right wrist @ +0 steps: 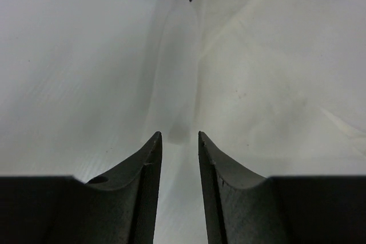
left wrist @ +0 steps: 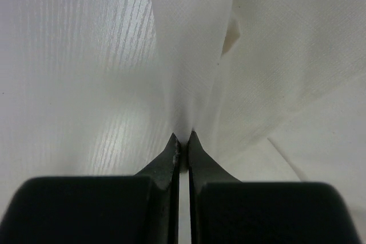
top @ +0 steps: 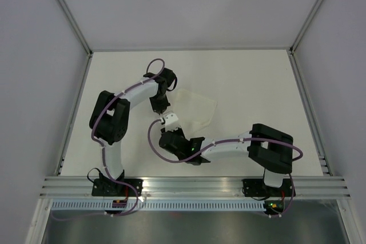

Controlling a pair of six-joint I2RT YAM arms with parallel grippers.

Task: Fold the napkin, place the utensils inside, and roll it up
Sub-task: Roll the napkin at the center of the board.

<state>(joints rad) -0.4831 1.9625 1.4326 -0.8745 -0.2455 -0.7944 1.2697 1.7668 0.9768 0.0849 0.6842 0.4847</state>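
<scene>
The napkin [top: 196,108] is a thin white cloth, barely different in colour from the table [top: 251,78] it lies on; it sits rumpled, in a loose four-sided patch, just to the right of the left gripper [left wrist: 183,139]. Its edge nearest that gripper is drawn up into a narrow ridge. The left gripper's fingers are pressed together, pinching that ridge at their tips.

The overhead view gives the cloth's whole outline and soft creases, but both sets of fingers are mostly hidden under the wrists. The left wrist view adds the fine weave, the folds fanning away from the pinch, and faint grain lines on the table to one side. The right wrist view shows the right gripper [right wrist: 180,136] facing the left gripper, whose dark tips show opposite. Its jaws stand apart, gripping nothing; the ridge runs from the left gripper toward that gap and ends just short of it.
</scene>
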